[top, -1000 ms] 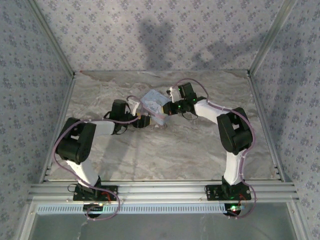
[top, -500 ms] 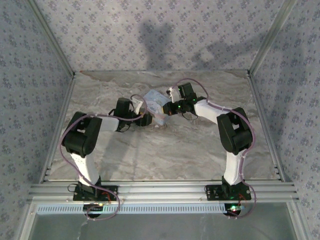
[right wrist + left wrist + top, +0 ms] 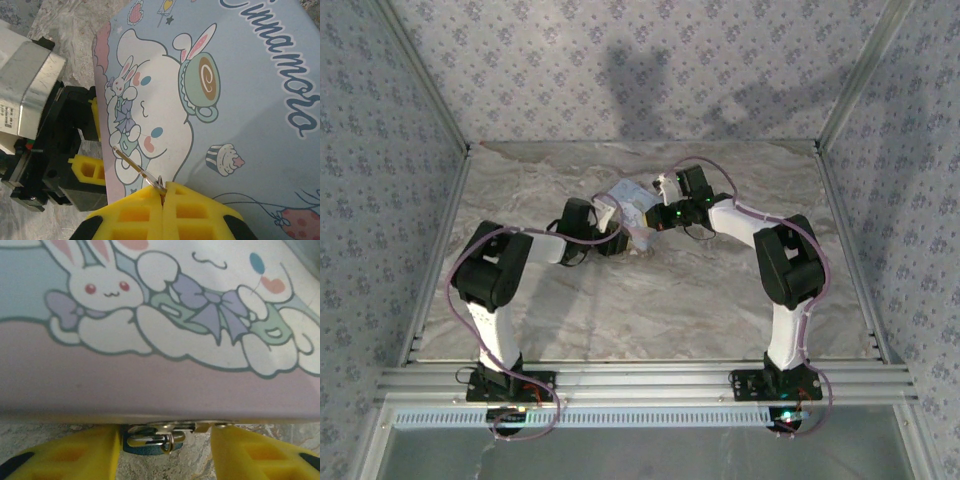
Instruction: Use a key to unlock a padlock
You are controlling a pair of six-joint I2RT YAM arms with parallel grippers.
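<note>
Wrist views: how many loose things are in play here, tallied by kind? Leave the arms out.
pastel tin: 1
padlock: 1
key: 1
Total: 3

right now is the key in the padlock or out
Out. The right gripper pinches the key over the tin; the padlock hangs at the tin's edge.

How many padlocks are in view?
1. The padlock sits at the edge of the tin, between the open fingers of the left gripper. The tin may hide others.
</note>
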